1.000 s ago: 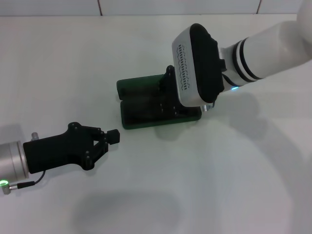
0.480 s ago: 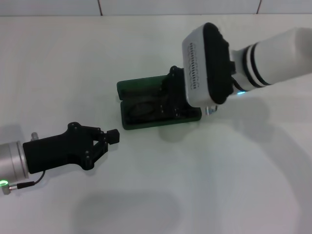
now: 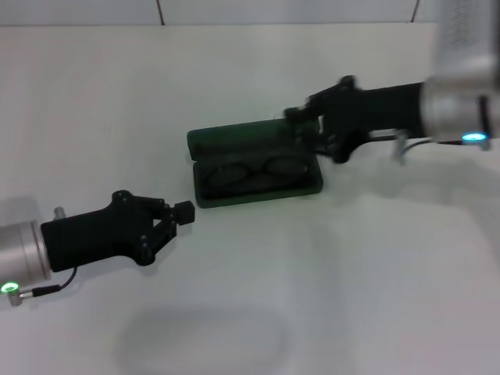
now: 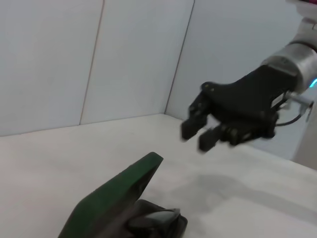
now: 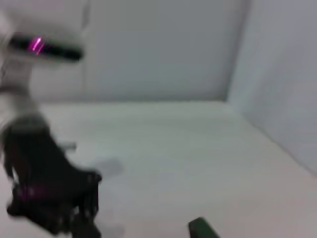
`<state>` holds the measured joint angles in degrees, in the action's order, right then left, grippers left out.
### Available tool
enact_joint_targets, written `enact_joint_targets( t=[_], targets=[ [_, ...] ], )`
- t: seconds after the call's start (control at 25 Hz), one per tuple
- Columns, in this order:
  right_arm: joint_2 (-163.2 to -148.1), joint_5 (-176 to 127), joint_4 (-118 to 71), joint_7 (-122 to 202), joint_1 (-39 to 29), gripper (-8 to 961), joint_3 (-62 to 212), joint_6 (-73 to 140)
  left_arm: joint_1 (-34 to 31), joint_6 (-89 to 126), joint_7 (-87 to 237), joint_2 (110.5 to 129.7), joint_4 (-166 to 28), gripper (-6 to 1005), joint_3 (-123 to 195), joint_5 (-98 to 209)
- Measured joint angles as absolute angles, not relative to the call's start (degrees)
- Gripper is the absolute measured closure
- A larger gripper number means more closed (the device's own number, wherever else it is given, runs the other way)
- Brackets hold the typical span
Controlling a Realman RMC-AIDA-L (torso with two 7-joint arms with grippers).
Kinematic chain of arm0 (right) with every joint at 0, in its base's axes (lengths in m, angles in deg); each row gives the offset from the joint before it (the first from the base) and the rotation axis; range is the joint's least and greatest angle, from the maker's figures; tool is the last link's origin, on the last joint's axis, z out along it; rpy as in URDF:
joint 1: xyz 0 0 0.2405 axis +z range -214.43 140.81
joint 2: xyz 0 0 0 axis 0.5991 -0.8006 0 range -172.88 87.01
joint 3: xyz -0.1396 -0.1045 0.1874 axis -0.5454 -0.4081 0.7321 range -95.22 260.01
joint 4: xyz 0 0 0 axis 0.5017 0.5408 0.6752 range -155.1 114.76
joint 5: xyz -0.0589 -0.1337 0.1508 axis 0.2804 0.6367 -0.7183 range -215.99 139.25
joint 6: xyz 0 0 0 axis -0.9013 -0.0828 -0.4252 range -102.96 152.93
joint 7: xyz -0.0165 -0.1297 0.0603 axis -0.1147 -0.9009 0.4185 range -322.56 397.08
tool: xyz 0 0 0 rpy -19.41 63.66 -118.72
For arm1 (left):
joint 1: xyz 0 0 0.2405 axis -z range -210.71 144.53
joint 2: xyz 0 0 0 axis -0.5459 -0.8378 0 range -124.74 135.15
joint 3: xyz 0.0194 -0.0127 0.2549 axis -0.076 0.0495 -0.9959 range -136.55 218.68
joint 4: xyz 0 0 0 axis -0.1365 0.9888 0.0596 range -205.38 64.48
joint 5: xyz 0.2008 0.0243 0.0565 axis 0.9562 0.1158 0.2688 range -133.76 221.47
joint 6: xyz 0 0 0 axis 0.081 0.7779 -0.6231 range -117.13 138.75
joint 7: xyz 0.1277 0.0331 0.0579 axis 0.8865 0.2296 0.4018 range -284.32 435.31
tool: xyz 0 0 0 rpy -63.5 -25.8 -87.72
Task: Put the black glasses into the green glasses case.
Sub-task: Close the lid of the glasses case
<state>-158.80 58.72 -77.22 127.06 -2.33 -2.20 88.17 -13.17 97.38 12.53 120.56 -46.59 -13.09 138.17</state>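
The black glasses (image 3: 254, 169) lie inside the green glasses case (image 3: 254, 189), in its lower half with both lenses facing up and the frame fitting across the tray. The case sits open on the white table (image 3: 351, 297), its lid (image 3: 234, 139) tipped up behind the tray (the left wrist view shows the lid (image 4: 111, 201) raised at a slant over the dark lining).

The right gripper (image 3: 301, 126) hovers just beside the case's far right corner, above the lid's edge, with nothing between its fingers; from the left wrist view its two fingertips (image 4: 190, 130) look slightly apart, so I read it as released. The left gripper (image 3: 181, 214) hovers above the table just in front of the case's near left corner, its fingers drawn together on nothing.

By my judgement the placing itself is done: the glasses are in. Only closing the lid might remain, though the task does not ask for it.
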Motion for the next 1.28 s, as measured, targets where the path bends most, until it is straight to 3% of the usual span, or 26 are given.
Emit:
enact_joint_targets(
  t=[0.32, 0.56, 0.76, 0.88, 1.28],
  targets=[
    [-158.37, 54.03, -62.48, 117.41, -7.02, 739, 21.40, 106.14, -11.16, 94.07, 10.14, 121.40, -46.48, 960, -13.04, 138.07],
    [-158.24, 54.04, -53.70, 105.31, -10.76, 658, 26.32, 107.32, -9.17, 90.54, 8.65, 122.03, -46.69, 959, -12.98, 137.99],
    [-158.47, 54.79, -47.47, 95.45, -11.32, 376, 25.81, 106.93, -6.86, 85.17, 7.40, 122.37, -46.75, 959, -12.99, 138.24],
    [-158.73, 54.93, -44.64, 91.13, -11.12, 269, 25.77, 107.29, -5.44, 81.48, 6.53, 122.60, -46.79, 958, -13.34, 138.88],
    [-158.86, 54.93, -43.89, 89.82, -10.89, 269, 24.51, 107.43, -3.78, 74.19, 5.90, 123.65, -46.61, 957, -13.30, 142.28]
  ],
)
